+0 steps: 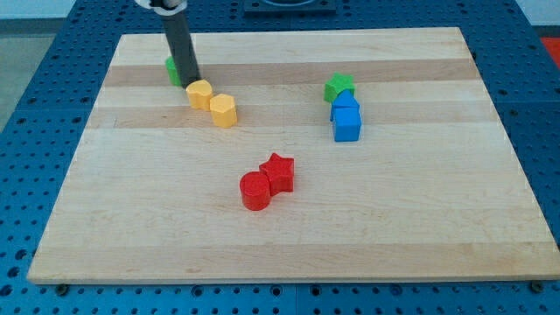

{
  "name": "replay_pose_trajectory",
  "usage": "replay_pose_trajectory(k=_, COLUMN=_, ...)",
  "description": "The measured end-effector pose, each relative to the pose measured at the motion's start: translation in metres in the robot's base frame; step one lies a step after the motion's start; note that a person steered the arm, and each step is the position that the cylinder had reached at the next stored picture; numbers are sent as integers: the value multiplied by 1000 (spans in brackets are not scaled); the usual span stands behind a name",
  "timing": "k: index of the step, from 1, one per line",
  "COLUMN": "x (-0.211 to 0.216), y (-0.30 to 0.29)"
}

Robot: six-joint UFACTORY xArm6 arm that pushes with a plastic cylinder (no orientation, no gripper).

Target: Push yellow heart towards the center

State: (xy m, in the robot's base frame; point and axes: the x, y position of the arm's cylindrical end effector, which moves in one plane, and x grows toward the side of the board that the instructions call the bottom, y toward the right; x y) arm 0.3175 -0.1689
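Red pair: red cylinder block (255, 192) touching red star block (279, 171), nearest the view's bottom, mid-board.
Board: pale wooden board (420, 227).
Rod: no gripper, just the tip (189, 80), against a green block (173, 70), shape hidden.
Yellow pair: yellow heart block (199, 93) just beside tip; yellow hexagon-ish block (224, 110) beyond it, down-right.
Risk: likely pushing heart into the hexagon; heart could skew off, or overrun into reds.

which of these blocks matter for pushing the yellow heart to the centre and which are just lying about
In the job:
yellow heart
my tip, at the view's upper left of the yellow pair

Lying about:
other yellow block
green block behind the rod
green star
two blue blocks
red star
red cylinder
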Motion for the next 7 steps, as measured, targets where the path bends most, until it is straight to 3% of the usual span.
replay_pose_trajectory(k=3, x=48, y=-35)
replay_pose_trajectory(k=7, x=21, y=39)
